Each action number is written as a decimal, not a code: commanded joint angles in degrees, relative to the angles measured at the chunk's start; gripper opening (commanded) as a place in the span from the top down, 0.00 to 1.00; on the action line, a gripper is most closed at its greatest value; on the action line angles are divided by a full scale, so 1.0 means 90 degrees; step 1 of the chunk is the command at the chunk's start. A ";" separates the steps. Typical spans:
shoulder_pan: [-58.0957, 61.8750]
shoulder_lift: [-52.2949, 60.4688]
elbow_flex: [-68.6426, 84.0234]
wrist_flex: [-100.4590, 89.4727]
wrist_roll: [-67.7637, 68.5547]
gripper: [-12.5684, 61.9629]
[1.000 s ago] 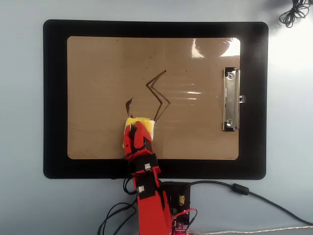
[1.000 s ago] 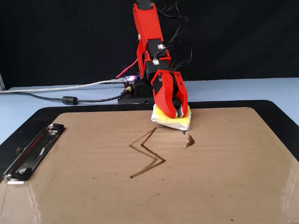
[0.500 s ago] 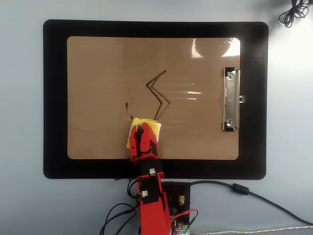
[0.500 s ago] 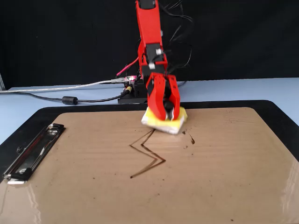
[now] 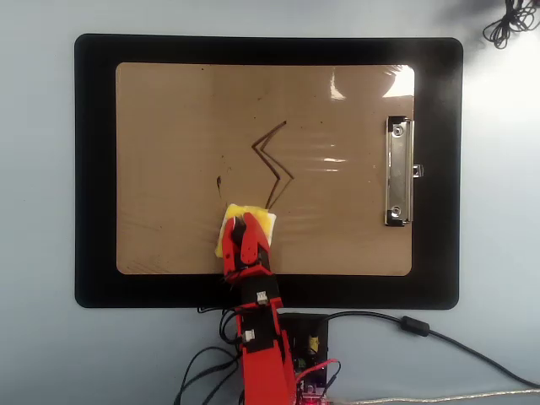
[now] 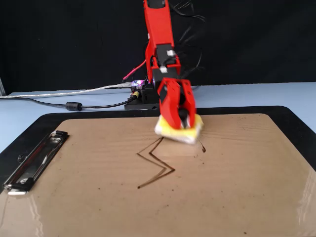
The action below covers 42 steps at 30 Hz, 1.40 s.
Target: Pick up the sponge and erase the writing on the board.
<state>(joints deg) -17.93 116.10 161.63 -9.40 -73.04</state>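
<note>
— Where's the sponge (image 6: 178, 129)?

— On the board (image 5: 169, 169), toward the bench's robot-side edge, my fingers (image 6: 181, 117) clenched on its black knob. It looks light and soft; I judge the knob the best hold.

— And the writing (image 5: 274, 164)?

— Its zigzag end is touching the sponge.

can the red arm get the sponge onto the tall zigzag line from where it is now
Probably yes: the red gripper holds the square yellow sponge beside the dark zigzag marker line, with only bare glossy brown clipboard between them.
</note>
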 commanded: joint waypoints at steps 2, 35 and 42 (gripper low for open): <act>-0.0479 0.0488 -0.0020 -0.0098 -0.0264 0.94; 0.0146 -0.0273 -0.0645 -0.0732 0.0020 0.94; 0.0762 -0.4248 -0.4023 -0.1445 0.0059 0.94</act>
<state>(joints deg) -11.60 80.24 126.21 -18.63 -73.04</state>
